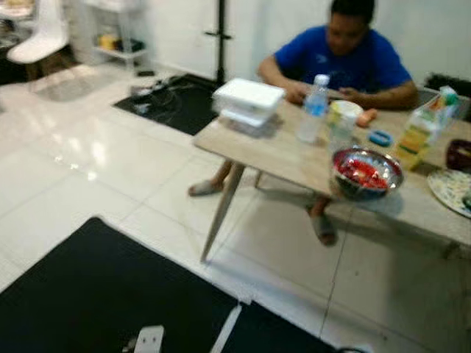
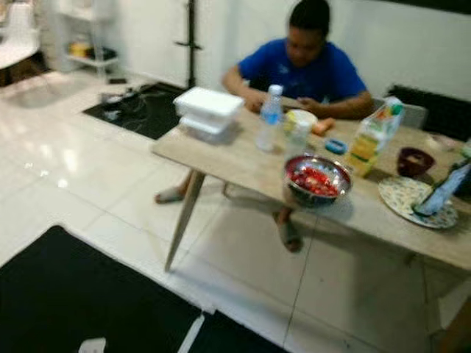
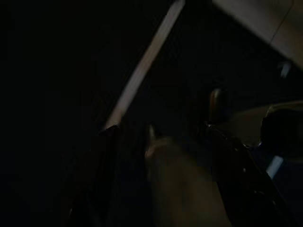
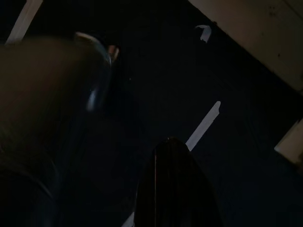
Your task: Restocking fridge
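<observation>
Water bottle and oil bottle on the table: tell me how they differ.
The water bottle is clear with a blue label and a pale cap; the oil bottle is yellow with a green top. The water bottle is slim and round; the oil bottle looks broader and blockier. The water bottle stands beside the stacked white containers, the oil bottle further toward the robot's right, near the dark bowl. Both stand upright on the wooden table, untouched.

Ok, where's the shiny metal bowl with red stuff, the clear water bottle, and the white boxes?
Shiny metal bowl [image 2: 318,181]: right eye view, red contents.
Clear water bottle [image 2: 269,119]: right eye view, body.
White stacked boxes [image 2: 207,103]: right eye view, top lid.
</observation>
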You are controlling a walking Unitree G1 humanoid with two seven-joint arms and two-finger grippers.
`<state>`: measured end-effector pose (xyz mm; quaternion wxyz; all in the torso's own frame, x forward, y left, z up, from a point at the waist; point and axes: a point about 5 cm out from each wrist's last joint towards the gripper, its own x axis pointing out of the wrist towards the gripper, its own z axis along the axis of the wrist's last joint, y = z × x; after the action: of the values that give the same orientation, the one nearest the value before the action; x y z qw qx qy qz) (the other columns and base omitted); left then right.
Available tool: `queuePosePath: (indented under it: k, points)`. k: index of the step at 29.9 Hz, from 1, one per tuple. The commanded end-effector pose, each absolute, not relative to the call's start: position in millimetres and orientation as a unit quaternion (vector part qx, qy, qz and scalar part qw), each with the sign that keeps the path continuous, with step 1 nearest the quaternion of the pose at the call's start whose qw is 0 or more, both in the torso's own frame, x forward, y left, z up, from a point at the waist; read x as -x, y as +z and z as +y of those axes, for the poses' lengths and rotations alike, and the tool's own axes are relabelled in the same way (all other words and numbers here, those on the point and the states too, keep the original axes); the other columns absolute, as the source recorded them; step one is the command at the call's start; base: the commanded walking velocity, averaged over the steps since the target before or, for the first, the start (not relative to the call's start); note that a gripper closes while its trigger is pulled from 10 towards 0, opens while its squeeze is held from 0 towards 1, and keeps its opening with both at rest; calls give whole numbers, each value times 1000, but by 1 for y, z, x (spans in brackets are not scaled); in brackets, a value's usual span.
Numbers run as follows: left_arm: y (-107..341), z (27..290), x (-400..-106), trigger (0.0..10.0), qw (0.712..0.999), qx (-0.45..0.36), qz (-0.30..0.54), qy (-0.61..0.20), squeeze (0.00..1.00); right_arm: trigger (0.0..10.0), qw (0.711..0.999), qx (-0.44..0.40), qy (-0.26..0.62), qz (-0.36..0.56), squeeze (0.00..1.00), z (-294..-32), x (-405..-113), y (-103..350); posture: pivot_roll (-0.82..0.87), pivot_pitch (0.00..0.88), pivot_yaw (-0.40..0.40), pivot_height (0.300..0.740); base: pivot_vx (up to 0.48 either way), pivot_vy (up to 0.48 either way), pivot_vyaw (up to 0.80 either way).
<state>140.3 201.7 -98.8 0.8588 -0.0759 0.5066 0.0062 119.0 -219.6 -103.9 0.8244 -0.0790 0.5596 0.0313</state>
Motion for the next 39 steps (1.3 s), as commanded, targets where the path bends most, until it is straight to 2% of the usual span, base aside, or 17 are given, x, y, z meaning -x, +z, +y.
queuePosePath:
  k: [1, 5, 16, 25, 26, 31, 33, 37, 39]
  points:
    - [-101, 199, -136, 10000, 855, 81, 512, 8, 0, 10000, 828, 72, 18, 556, 0, -222, -119, -103, -24, 7, -16, 740, 0, 0, 0]
    - [-101, 198, -136, 10000, 855, 79, 512, -5, 0, 10000, 831, 73, 19, 551, 0, -222, -120, -103, -25, 8, -16, 740, 0, -61, 0]
    - [-101, 198, -136, 10000, 855, 83, 512, -3, 0, 10000, 833, 73, 19, 548, 0, -223, -121, -102, -25, 9, -15, 740, 49, -403, 0]
    - [-100, 198, -136, 10000, 856, 83, 511, -3, 0, 10000, 846, 67, 31, 528, 0, -221, -129, -99, -27, 0, -22, 740, 0, 0, 0]
    - [-100, 198, -137, 10000, 856, 83, 511, -4, 0, 10000, 862, 47, 57, 502, 0, -214, -142, -95, -29, 0, -23, 740, 0, 0, 0]
    - [-100, 198, -137, 10000, 855, 80, 512, -5, 0, 10000, 874, 23, 85, 478, 0, -206, -156, -90, -30, 0, -23, 740, 0, 0, 0]
    - [-100, 198, -137, 10000, 855, 80, 512, -6, 0, 10000, 888, -42, 123, 442, 0, -195, -176, -80, -29, 0, -24, 740, 0, 0, 0]
    - [-100, 198, -137, 10000, 855, 80, 512, -7, 0, 10000, 894, -97, 174, 402, 0, -184, -195, -69, -28, 0, -24, 740, 0, 0, 0]
    - [-100, 198, -137, 10000, 855, 78, 512, -7, 0, 10000, 884, -156, 279, 342, 0, -168, -222, -46, -27, 0, -24, 740, 0, 0, 0]
